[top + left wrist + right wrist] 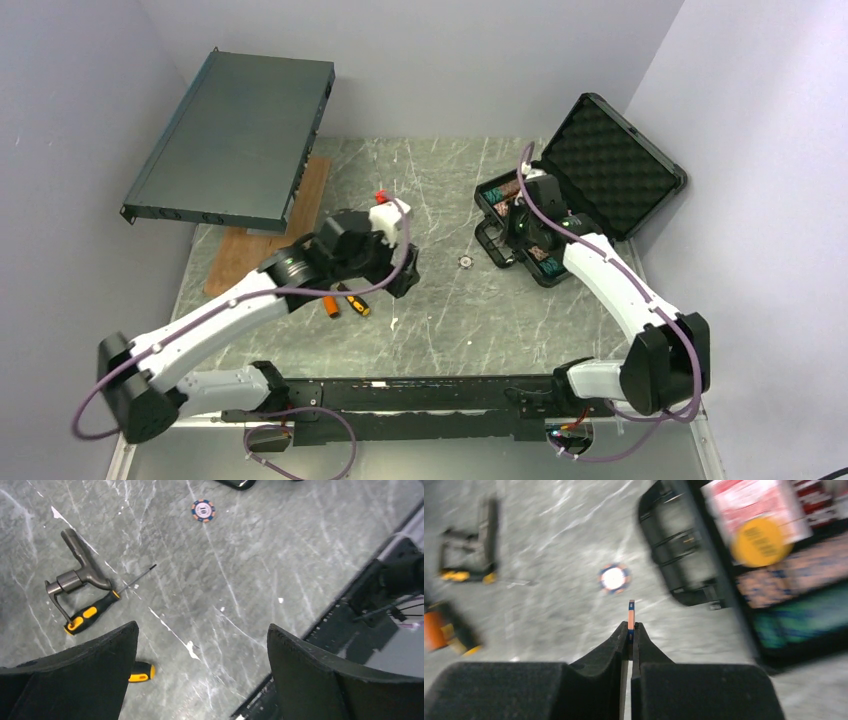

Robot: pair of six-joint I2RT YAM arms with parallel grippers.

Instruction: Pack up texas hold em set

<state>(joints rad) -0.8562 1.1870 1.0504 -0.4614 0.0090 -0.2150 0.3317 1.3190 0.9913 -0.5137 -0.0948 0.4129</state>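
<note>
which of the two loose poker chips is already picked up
The chip standing on edge, pinched in the right gripper. The other chip lies flat on the table near the case, with nothing touching it.

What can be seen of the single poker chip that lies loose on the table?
The poker chip is a round disc, plastic by its look, with an orange and blue striped rim and a pale centre whose mark I cannot read. It lies flat on the grey marbled table, apart from the open black case. Only the table touches it.
</note>
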